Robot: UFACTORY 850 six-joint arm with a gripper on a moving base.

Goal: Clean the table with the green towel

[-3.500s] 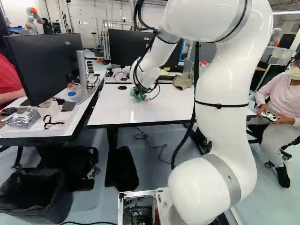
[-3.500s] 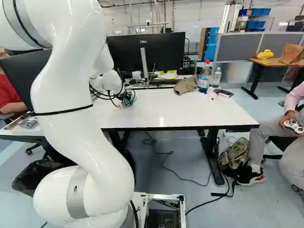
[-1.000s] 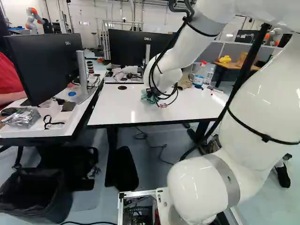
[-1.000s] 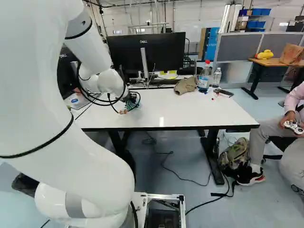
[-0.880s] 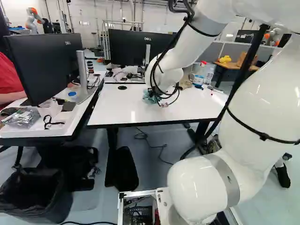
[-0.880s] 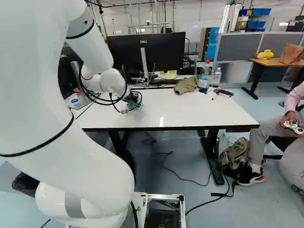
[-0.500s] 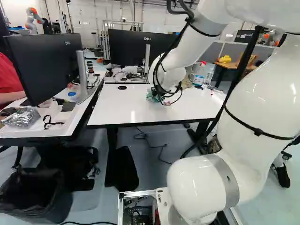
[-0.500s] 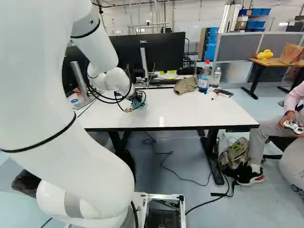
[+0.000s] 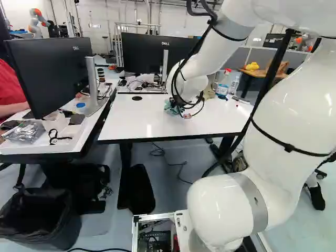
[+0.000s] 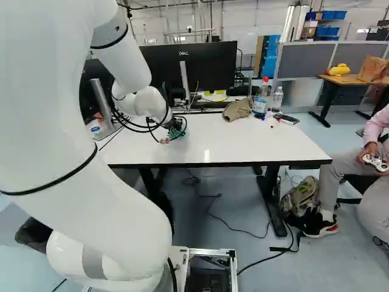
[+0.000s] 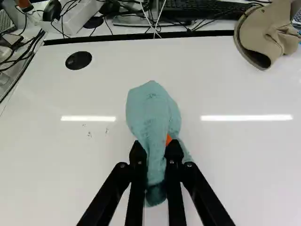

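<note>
We saw the green towel (image 11: 153, 110) bunched in the hand (image 10: 176, 123), over the counter (image 10: 237, 141) and left of its middle. The two fingers stood close together with the cloth pinched between them, so the hand (image 11: 156, 150) had hold of it. A bit of orange pad (image 11: 169, 139) showed beside the folds. The towel's wider end reached ahead of the fingertips; we could not tell how much of it touched the top.

To the left of the towel, we noticed some small dark marks (image 11: 89, 134) on the white surface. A round black disc (image 11: 78, 60) sat near the far left corner. Along the far edge, right of the towel, lay a tan cap (image 10: 237, 109), and just beside it stood a red-capped bottle (image 10: 261, 103), with a clear bottle (image 10: 278, 98) a little further right. We saw a dark flat object (image 10: 286, 118) near the far right corner.

Beyond the far edge we had a black monitor (image 10: 209, 67) and a keyboard (image 11: 202, 9). Past the left edge was a side counter (image 9: 42, 148) bearing another monitor (image 9: 50, 73) and a crinkled silvery bag (image 9: 25, 131) near its near edge.
</note>
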